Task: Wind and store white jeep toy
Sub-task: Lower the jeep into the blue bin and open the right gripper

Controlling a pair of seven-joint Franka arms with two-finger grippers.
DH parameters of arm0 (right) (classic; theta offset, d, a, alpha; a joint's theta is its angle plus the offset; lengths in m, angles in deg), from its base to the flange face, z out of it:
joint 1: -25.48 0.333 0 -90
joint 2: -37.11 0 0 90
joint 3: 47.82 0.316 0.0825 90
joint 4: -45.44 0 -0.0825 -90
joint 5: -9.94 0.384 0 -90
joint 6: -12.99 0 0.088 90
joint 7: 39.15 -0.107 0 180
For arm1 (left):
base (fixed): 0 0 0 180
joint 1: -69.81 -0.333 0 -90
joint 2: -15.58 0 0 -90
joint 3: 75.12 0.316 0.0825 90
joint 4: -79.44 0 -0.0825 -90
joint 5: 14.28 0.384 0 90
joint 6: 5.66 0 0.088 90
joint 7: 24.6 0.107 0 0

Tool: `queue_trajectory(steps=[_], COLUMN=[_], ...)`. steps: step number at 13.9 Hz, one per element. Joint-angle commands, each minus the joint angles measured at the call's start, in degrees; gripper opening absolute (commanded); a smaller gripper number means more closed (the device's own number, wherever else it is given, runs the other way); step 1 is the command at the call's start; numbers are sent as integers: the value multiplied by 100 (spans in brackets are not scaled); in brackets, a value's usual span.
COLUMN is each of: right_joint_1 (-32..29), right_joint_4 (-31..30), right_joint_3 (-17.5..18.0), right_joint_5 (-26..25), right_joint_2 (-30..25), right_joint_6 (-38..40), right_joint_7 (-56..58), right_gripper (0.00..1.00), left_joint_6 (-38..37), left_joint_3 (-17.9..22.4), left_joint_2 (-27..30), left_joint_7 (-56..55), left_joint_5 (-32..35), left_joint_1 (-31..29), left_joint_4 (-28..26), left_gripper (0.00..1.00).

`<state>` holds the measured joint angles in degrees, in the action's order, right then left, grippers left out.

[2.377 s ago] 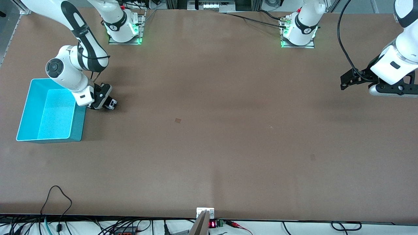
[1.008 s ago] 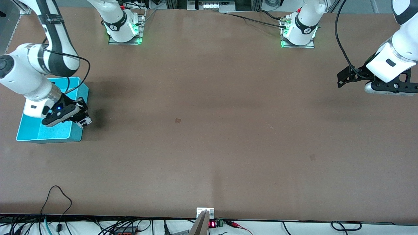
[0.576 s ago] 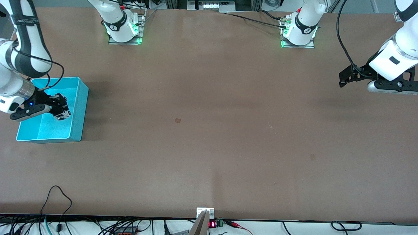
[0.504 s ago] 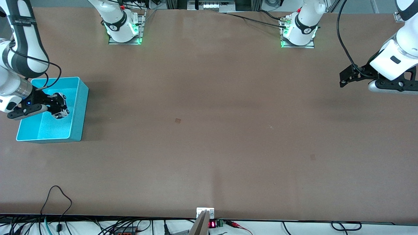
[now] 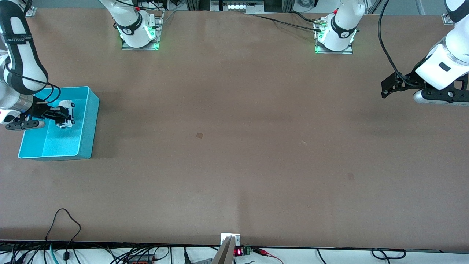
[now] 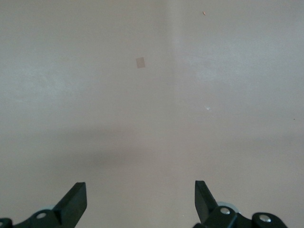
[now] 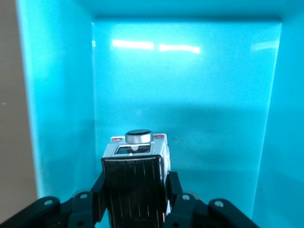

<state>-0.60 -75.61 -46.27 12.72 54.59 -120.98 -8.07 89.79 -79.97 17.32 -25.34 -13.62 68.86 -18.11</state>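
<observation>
One toy in play: the white jeep toy [image 5: 66, 114], tiny next to the cyan bin [image 5: 89, 124].
Where the toy is: held up in the air over the bin's open inside, toward the right arm's end of the bench [image 5: 234, 146]; it does not look set down yet.
Right claw [image 7: 134, 202]: closed on the jeep, one finger pressed to each long side of the body, the black ribbed roof [image 7: 133, 183] between them.
Left claw [image 6: 140, 199]: fingers spread wide with nothing between them, hanging over bare bench at the left arm's end; this arm waits.
Weight, my guess: very light, hardly a load for the claw.
Stiffness, my guess: hard moulded shell, no give, so a modest squeeze should do.
Slip risk, my guess: the flat sides look smooth and glossy, and the wheels could let it roll once released.
Best hold: across the flat body sides, as now, clear of the wheels.
Toy shape: boxy, square-edged, with a round dark spare wheel [image 7: 138, 136] on the end facing away from the wrist.
Bin: smooth, shiny cyan plastic, straight walls, flat floor catching light glare.
Bench surface: matte brown, flat, faintly scuffed.
Step, as I read it: storing; a low release looks sensible.
</observation>
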Motion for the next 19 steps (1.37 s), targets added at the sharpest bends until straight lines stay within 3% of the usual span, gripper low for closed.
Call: queue_trajectory(steps=[1, 5, 19], right_joint_1=[-63, -125, -125], right_joint_4=[55, 46, -261], right_joint_3=[-14, -75, -208], right_joint_5=[-75, -75, -137], right_joint_2=[185, 440, 441], right_joint_6=[-322, -578, -561], right_joint_7=[-154, -146, -154], right_gripper=[0, 0, 2], left_joint_6=[-229, -369, -572], left_joint_3=[-42, -95, -200], left_joint_2=[-77, -86, -77], left_joint_7=[65, 57, 57], left_joint_5=[-57, -57, -57], left_joint_1=[7, 7, -2], left_joint_4=[210, 306, 412], left_gripper=[100, 100, 100])
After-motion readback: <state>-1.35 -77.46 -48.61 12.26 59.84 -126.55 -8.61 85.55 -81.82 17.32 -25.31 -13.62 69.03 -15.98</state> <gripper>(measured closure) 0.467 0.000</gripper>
